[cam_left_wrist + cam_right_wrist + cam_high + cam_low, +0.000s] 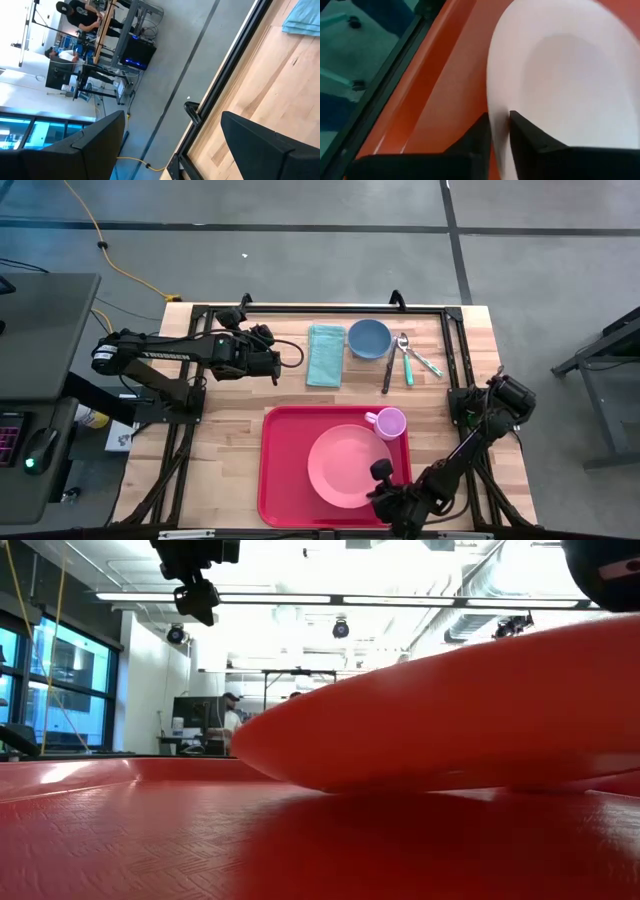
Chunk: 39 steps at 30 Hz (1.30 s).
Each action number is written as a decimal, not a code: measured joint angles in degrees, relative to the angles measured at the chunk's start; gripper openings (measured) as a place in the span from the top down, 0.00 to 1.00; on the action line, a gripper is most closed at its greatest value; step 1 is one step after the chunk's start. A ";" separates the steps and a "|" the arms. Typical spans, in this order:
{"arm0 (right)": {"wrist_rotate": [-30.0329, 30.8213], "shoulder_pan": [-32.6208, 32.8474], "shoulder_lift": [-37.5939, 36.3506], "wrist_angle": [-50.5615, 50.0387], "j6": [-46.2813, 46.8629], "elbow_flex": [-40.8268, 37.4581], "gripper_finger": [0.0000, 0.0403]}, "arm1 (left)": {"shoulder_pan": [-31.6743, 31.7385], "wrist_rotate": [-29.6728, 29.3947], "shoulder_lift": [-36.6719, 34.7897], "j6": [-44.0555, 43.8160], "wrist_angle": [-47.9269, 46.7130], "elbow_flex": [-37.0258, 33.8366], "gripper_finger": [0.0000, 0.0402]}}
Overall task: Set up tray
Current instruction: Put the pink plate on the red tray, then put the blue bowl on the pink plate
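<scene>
The red tray (285,470) lies at the table's near middle. On it are a round pink plate (345,465) and a small pink cup (390,422) at the tray's far right corner. My right gripper (383,485) is at the plate's near right rim and shut on it (499,135). In the low view the plate (450,710) fills the right part of the picture above the tray floor (150,840). My left gripper (280,365) hovers open over the table's far left with nothing between its fingers (175,145). My right gripper has the plate's rim (499,107) pinched between its two fingers, at the plate's near right edge. One finger (530,140) lies on the plate's upper face, the other (477,137) on the tray's side of the rim. The fingers slant down from the table's near side. The plate's underside (420,780) rests on the tray.
Beyond the tray at the table's far side lie a folded teal cloth (325,355), a blue bowl (369,338) and some cutlery (405,360). A black frame (320,308) edges the tabletop. Bare wood shows left of the tray.
</scene>
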 joint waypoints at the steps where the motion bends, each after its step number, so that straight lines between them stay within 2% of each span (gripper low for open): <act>1: -0.87 -0.03 0.02 0.00 -0.04 0.00 0.86 | 0.00 0.00 0.00 0.00 -0.02 0.00 0.10; 12: -6.08 -2.02 0.04 2.81 -0.80 -0.04 0.53 | 0.00 0.07 0.00 0.00 0.00 0.00 0.10; 15: -7.81 -2.73 0.04 6.97 -3.54 -0.02 0.48 | 0.00 0.07 0.00 0.00 -0.01 0.00 0.10; 19: -8.11 -3.64 -0.82 9.56 -8.04 0.06 0.47 | 0.00 0.07 0.00 0.00 -0.04 0.00 0.10; 27: 3.33 -7.54 -7.35 1.58 -17.98 5.95 0.46 | 0.00 1.07 0.00 0.63 -0.06 0.02 0.10; 36: 16.78 -15.86 -15.93 -23.53 -21.76 18.54 0.46 | -0.01 1.95 0.00 2.54 -0.09 0.02 0.10; 39: 18.76 -20.20 -19.04 -31.78 -19.91 21.68 0.46 | 0.00 2.40 0.00 3.17 -0.07 0.02 0.10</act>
